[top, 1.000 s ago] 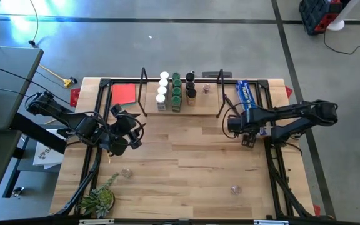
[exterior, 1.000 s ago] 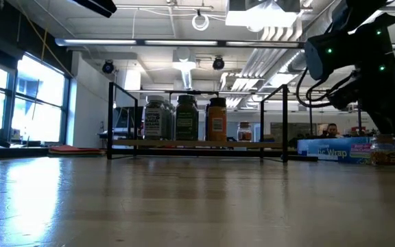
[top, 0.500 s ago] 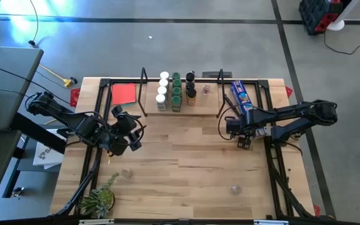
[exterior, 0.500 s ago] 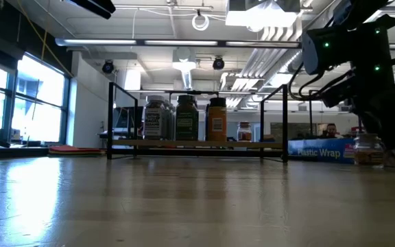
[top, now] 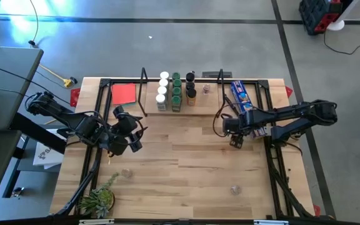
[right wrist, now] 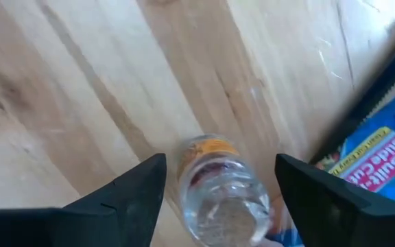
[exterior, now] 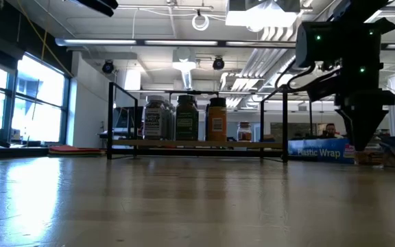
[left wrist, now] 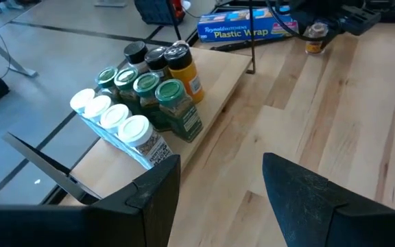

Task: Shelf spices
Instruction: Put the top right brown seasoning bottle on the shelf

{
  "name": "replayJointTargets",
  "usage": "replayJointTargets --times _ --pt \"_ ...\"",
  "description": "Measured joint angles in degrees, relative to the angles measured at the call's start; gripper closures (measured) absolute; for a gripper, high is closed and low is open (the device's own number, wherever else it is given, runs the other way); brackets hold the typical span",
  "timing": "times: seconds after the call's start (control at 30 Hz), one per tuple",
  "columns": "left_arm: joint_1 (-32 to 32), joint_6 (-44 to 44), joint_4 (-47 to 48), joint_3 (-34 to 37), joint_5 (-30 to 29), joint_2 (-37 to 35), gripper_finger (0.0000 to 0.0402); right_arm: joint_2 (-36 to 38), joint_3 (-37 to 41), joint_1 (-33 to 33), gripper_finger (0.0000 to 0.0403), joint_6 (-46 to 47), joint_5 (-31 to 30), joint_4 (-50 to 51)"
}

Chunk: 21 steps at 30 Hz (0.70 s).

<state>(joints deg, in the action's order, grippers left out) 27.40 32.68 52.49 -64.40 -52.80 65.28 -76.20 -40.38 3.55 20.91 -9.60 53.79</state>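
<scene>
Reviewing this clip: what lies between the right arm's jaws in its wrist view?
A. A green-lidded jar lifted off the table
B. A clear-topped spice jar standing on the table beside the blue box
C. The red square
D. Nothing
B: the right wrist view shows a clear-topped jar on the wooden table between the open jaws, beside the blue box.

Upright spice jars (top: 175,91) clustered on wire-sided shelf (top: 181,107)

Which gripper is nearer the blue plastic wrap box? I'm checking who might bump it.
Right. The right gripper hangs just beside the blue plastic wrap box, over a clear-topped jar. The left gripper waits across the table, beyond the shelf.
</scene>
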Motion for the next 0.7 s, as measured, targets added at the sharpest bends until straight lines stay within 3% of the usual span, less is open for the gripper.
replayJointTargets --times 0.3,0.7 --pt "0.0 0.4 -0.2 0.0 0.3 0.0 0.0200 0.0 0.0 0.2 0.0182 3.5 0.7 1.4" --pt "0.1 3.2 -0.4 0.0 3.3 0.0 0.0200 0.0 0.0 0.2 0.0189 10.8 1.8 4.8"
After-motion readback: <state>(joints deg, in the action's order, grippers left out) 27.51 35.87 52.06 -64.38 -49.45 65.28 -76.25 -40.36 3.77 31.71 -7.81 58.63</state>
